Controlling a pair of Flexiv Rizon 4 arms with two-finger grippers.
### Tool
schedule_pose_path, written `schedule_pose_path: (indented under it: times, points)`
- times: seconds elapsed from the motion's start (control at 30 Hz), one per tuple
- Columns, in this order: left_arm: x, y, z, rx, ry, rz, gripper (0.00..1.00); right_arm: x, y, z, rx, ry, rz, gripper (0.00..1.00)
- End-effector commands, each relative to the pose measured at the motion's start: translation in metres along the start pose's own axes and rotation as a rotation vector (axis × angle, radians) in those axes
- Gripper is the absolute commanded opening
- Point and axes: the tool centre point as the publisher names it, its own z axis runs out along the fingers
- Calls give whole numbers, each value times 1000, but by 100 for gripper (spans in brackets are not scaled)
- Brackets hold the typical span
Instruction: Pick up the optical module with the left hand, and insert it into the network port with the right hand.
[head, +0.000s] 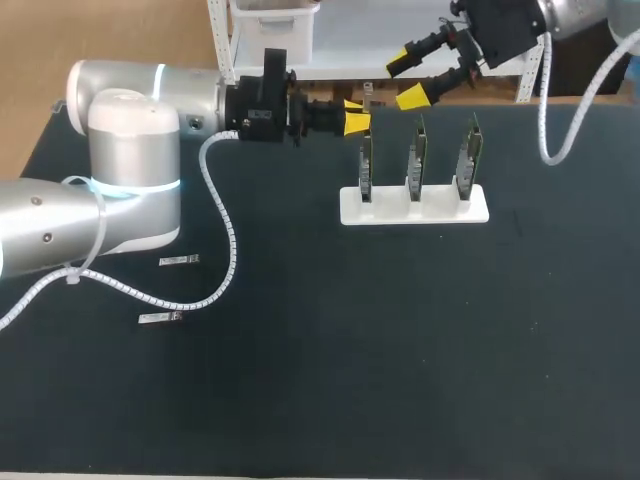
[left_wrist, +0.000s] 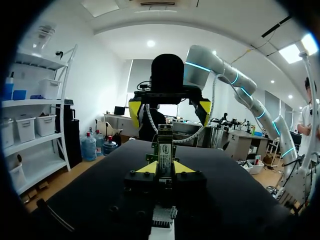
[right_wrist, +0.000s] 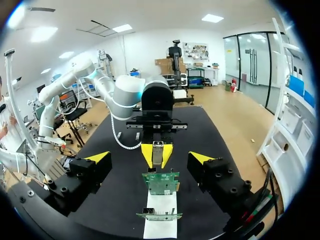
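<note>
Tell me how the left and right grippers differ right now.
The left gripper is shut on the optical module; the right gripper is open and holds nothing. The left gripper's fingers sit close together; the right gripper's are spread wide. Both are yellow-tipped and face each other.

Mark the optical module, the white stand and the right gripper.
optical module (left_wrist: 164, 151): left wrist view, on its labelled face.
white stand (head: 440, 213): head view, bare front edge of its base.
right gripper (head: 408, 79): head view, midway between its yellow tips.
</note>
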Motion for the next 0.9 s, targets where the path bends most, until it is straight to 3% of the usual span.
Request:
schedule_pose_path:
  times: [0.03, 0.37, 0.9]
  points:
    - [1, -2, 0, -5, -2, 1, 0, 1, -1, 4, 2, -11, 1, 100]
    - [1, -2, 0, -5, -2, 1, 0, 2, 5, 15, 94, -9, 15, 100]
    - [1, -2, 0, -5, -2, 1, 0, -9, 1, 27, 60, 0, 4, 100]
